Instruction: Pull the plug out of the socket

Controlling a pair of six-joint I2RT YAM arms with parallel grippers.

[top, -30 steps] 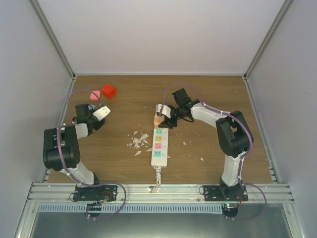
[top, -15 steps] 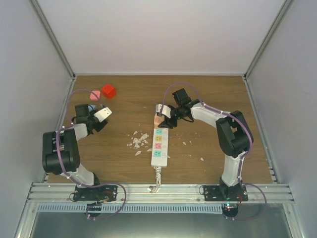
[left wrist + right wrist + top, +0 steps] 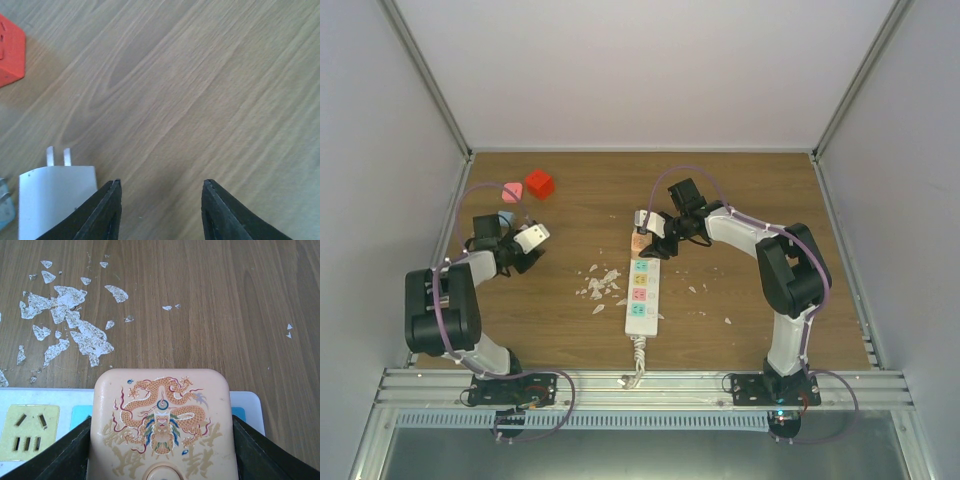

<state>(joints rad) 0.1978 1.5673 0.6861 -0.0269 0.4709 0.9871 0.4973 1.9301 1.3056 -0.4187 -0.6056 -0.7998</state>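
One bent right arm — fingers astride plug

One socket, one peach plug, one white plug, one red cube.

Peach dragon plug seated at white socket far end.

Wooden table carries the socket, red cube, pink block and white flakes
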